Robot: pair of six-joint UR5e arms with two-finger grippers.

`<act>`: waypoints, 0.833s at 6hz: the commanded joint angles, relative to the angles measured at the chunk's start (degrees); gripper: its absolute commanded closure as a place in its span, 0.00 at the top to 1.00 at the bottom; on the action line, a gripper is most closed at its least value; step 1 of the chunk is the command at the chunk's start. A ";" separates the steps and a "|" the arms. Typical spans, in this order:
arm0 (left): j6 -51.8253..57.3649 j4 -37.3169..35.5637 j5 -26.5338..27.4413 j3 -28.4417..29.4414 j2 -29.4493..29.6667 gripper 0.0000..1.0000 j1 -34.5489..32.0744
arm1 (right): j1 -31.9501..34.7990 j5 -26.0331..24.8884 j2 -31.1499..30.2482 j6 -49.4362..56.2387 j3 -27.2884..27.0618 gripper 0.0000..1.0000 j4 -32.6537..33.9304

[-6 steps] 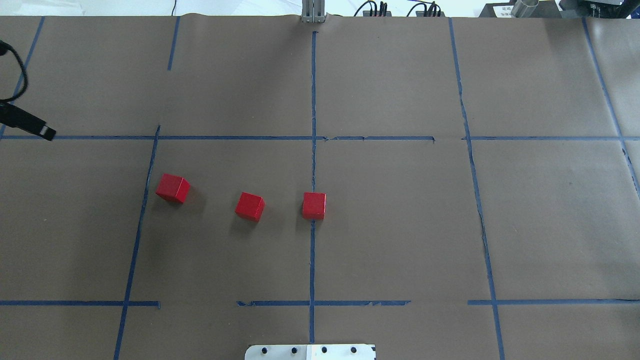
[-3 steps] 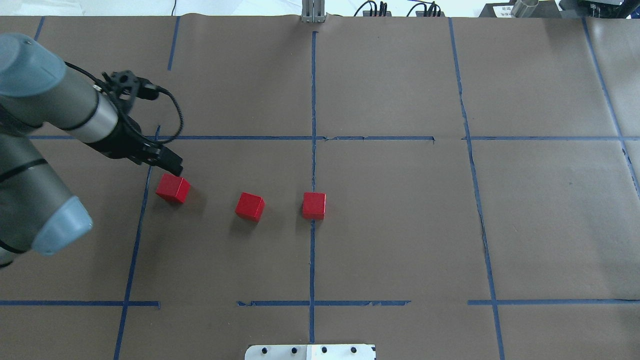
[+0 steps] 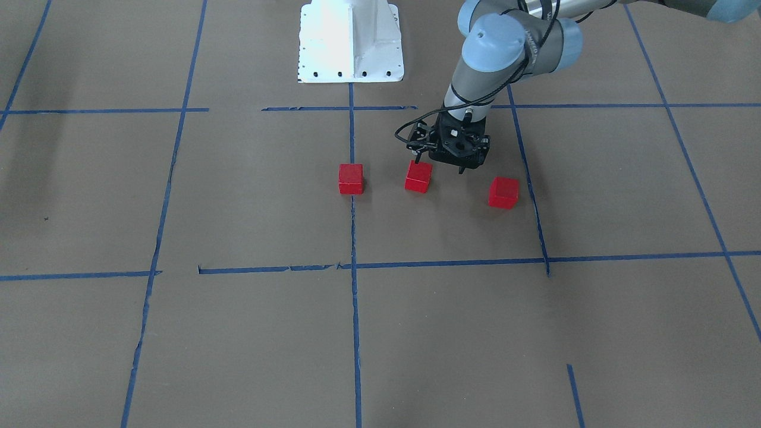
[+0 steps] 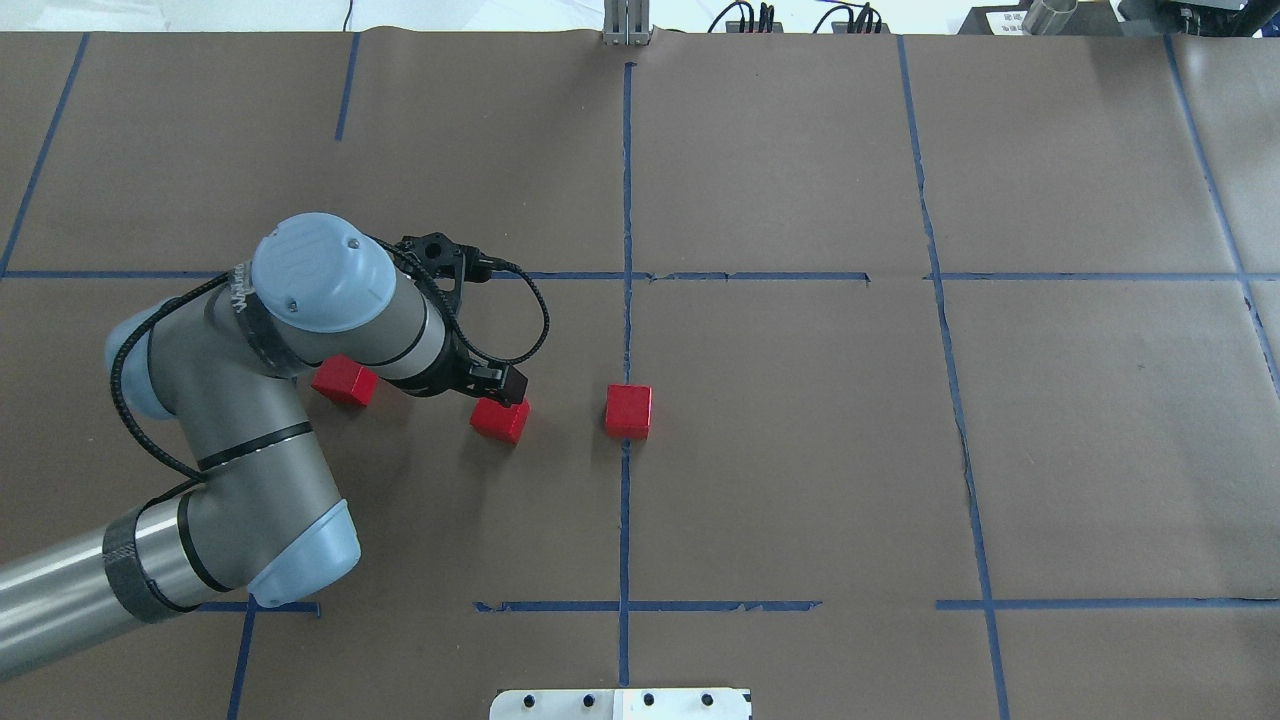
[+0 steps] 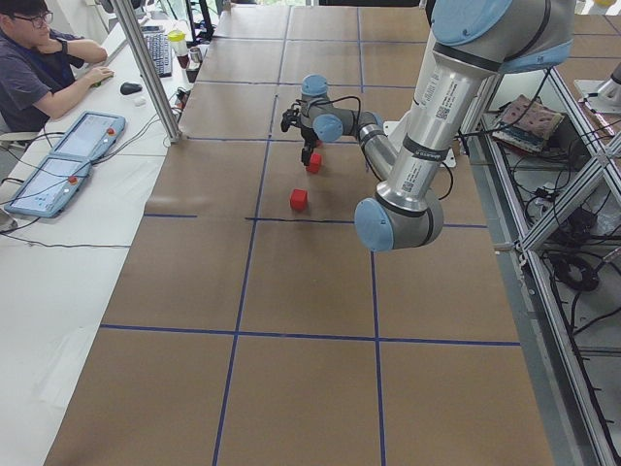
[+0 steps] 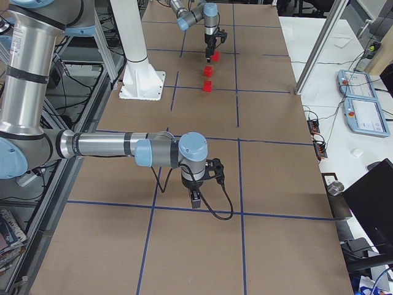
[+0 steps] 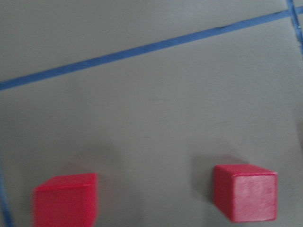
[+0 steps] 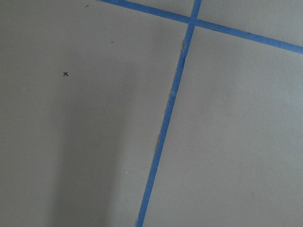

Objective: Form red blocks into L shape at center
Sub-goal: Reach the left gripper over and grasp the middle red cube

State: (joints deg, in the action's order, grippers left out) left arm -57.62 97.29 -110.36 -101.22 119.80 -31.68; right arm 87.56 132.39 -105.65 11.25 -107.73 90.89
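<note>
Three red blocks lie in a row on the brown paper. One (image 4: 628, 411) sits on the vertical blue tape line at the center (image 4: 626, 480). The middle block (image 4: 500, 420) lies left of it. The outer block (image 4: 343, 382) is partly hidden under my left arm. In the front-facing view they are the center block (image 3: 351, 179), the middle block (image 3: 418, 177) and the outer block (image 3: 503, 192). My left gripper (image 3: 439, 165) hovers open and empty just behind the middle block, and also shows overhead (image 4: 500, 388). My right gripper (image 6: 195, 200) shows only in the exterior right view, far from the blocks; it is empty, but I cannot tell whether it is open.
The white robot base plate (image 3: 351, 41) stands at the table's near edge behind the center line. Blue tape lines (image 4: 940, 330) mark a grid on the paper. An operator (image 5: 39, 68) sits at a side desk with teach pendants (image 5: 58, 165).
My left arm has swung in from the left edge, passed over the outer block and now hovers by the middle block. The three blocks have not moved.
</note>
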 commanded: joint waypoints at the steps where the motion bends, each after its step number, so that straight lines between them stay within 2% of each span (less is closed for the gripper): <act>1: -2.23 0.00 0.50 3.29 2.27 1.00 0.83 | -0.02 -0.02 0.01 0.09 0.06 1.00 -0.01; 2: -3.98 0.17 0.41 6.18 4.02 1.00 0.92 | 0.07 -0.02 0.01 0.00 0.06 1.00 -0.01; 5: -4.79 1.84 0.41 9.81 4.13 1.00 2.76 | -0.02 -0.02 0.01 0.09 0.50 1.00 -0.19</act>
State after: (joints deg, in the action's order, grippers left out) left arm -62.32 98.89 -109.95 -92.27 123.87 -29.39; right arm 87.57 132.36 -105.64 11.33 -107.48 90.82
